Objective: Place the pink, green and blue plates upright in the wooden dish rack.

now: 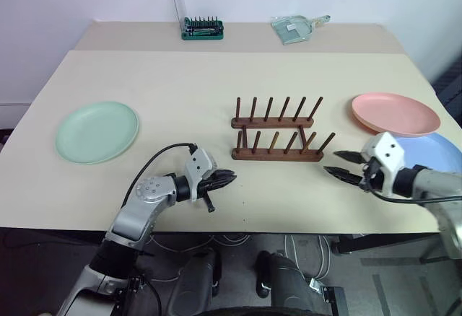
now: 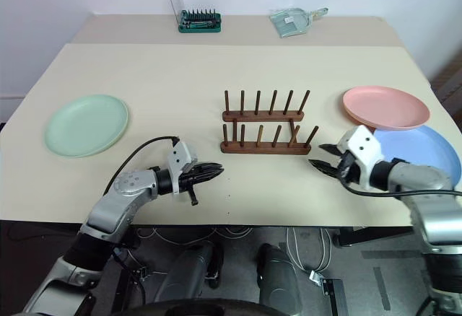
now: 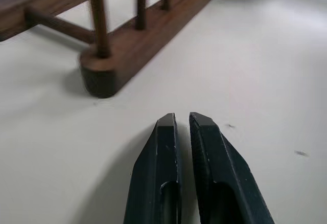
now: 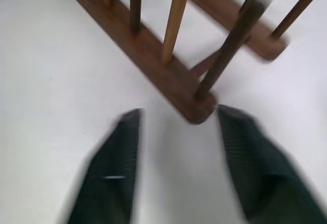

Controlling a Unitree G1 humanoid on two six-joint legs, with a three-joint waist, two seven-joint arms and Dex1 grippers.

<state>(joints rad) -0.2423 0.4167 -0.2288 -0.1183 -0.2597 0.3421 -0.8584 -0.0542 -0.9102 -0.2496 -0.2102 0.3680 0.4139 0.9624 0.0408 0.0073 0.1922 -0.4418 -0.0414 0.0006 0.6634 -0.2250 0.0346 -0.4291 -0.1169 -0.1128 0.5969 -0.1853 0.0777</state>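
Out on the left of the table (image 1: 216, 78) the green plate (image 1: 97, 131) lay flat. The left gripper (image 1: 229, 179) sat pinched closed, empty, just short of the wooden dish rack (image 1: 278, 138), which stood bare in the middle. The right gripper (image 1: 341, 164) hung spread apart, empty, beside the rack. Far right, the pink plate (image 1: 395, 112) overlapped the blue plate (image 1: 436, 151).

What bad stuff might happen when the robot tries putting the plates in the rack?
The pink plate lies partly on the blue plate, so lifting the blue one first might drag or tip the pink one. The open right gripper sits close to the wooden dish rack and might bump it. The green plate lies flat, which may be hard to pinch.
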